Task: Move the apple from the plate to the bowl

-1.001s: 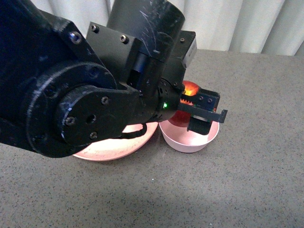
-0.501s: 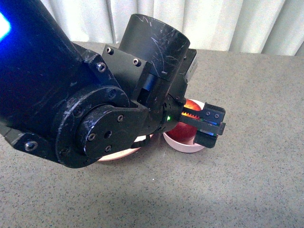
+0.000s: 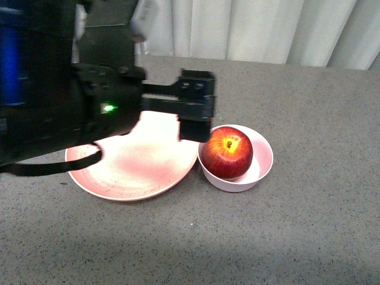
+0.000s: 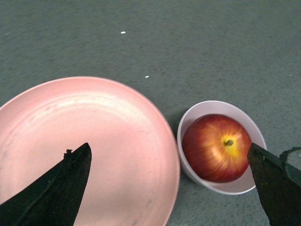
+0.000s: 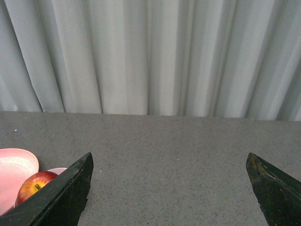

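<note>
The glossy dark-red apple (image 3: 228,153) sits stem-up inside the small pale-pink bowl (image 3: 265,155), right of the wide salmon-pink plate (image 3: 133,169), which holds nothing. My left gripper (image 3: 196,122) hangs open above the plate's right side, just left of the bowl and apart from the apple. In the left wrist view the apple (image 4: 214,146) fills the bowl (image 4: 235,188) beside the plate (image 4: 94,132), and the left gripper (image 4: 167,150) holds nothing between its spread fingers. My right gripper (image 5: 169,160) is open over bare table, with the apple (image 5: 33,184) far off to one side.
Everything rests on a grey speckled table (image 3: 309,237). A pale pleated curtain (image 3: 267,29) hangs along its far edge. My left arm's dark bulk (image 3: 53,113) covers the left part of the front view and part of the plate.
The left arm has pulled back from over the bowl toward the left, uncovering the apple in the bowl. Its gripper now hangs over the plate's right side.
</note>
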Controlling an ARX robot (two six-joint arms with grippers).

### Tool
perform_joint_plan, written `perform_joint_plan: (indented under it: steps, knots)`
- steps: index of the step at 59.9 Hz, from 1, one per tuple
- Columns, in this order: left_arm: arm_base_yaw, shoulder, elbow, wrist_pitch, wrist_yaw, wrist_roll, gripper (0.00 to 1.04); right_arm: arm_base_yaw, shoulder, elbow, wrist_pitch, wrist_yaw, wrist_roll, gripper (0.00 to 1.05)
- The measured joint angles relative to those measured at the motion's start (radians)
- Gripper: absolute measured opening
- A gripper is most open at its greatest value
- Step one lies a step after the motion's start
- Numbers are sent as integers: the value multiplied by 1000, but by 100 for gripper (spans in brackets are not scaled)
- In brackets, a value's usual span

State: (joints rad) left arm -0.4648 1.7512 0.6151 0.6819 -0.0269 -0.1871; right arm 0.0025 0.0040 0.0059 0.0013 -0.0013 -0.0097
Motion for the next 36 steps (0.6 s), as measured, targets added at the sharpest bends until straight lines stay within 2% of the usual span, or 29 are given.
perform_joint_plan:
  steps: [10,17,28,36]
  knots:
    - [89,-218,-187,-8,-23,2,98,0,0,0,0,0,0,95]
    - [105,-402,-283,-61,-2,39,98,0,0,0,0,0,0,95]
    - [151,-743,-417,-249,9,66,98,0,0,0,0,0,0,95]
    - [197,-1032,-493,-454,-2,66,98,0,0,0,0,0,0,95]
